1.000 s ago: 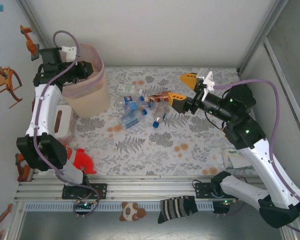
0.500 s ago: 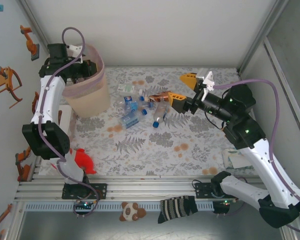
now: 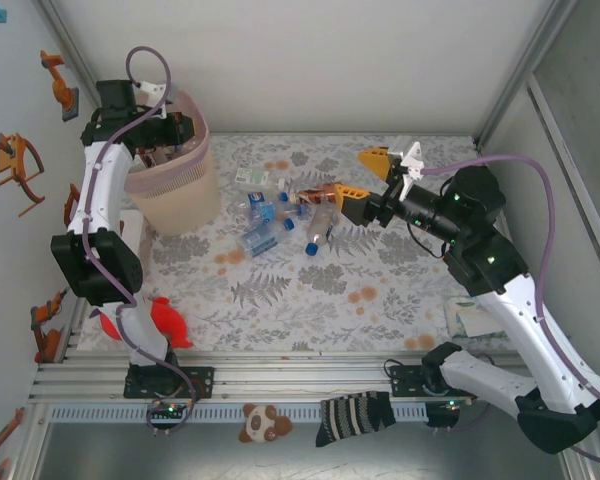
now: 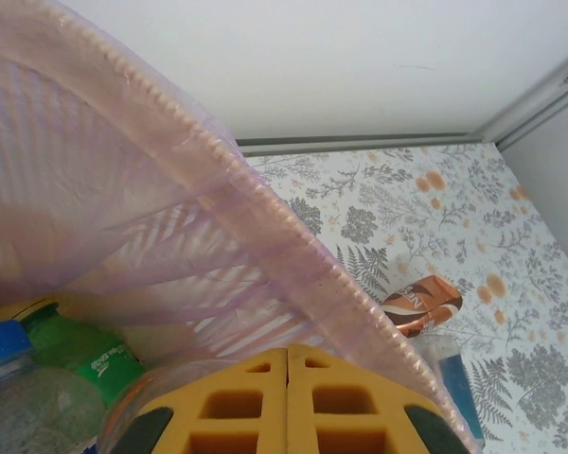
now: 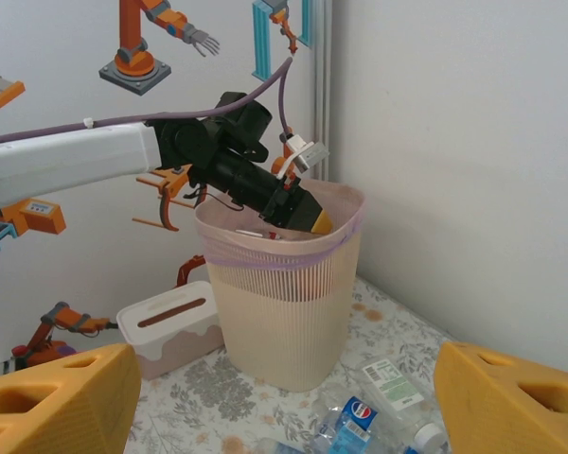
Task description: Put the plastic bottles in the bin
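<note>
Floral tbl (image 3: pixel 310 290): bin (image 3: pixel 185 205) upright, bottles (image 3: pixel 263 236) flat

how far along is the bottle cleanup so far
Partly done. A green bottle and a blue-capped one lie inside the bin. The left gripper is shut and empty at its mouth; the right gripper hangs open by the pile of bottles left on the table.

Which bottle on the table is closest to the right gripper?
The bottle with the brown-orange label, at the pile's right edge beside the right gripper; the blue-labelled bottles lie farther left.
</note>
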Robot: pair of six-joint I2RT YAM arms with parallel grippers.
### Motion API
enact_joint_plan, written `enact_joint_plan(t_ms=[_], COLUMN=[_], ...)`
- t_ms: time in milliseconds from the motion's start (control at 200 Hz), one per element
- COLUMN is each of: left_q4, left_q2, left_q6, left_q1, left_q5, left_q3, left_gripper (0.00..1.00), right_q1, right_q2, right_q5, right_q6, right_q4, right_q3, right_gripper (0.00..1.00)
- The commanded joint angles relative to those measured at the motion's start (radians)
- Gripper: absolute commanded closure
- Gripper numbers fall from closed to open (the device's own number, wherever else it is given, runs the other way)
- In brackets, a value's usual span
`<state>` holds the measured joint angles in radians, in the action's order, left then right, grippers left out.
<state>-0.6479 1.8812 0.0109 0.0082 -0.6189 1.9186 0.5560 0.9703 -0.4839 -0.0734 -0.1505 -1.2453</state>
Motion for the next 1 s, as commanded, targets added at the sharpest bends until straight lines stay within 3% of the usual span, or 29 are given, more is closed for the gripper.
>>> enact_joint_plan(t_ms=[0, 531, 991], left_q4=[-0.219, -0.206, -0.275], left_q2=[0.089, -0.007, -0.09], left_q6=[-0.02, -0.015, -0.044], left_q1=[0.005, 0.029, 0.044], left_q5=[0.085, 0.142, 0.234], left_q3=[-0.103, -0.237, -0.206], left_gripper=[0.96, 0.98, 0.98], right_q1=[0.002, 0.002, 0.002], right_q2=[-0.004, -0.014, -0.009], right_q5=[0.008, -0.002, 0.008], right_q6=[0.016, 0.005, 0.0], right_q4=[0.006, 0.01, 0.014], right_q3=[0.002, 0.001, -0.005], right_gripper=[0.2, 0.2, 0.2])
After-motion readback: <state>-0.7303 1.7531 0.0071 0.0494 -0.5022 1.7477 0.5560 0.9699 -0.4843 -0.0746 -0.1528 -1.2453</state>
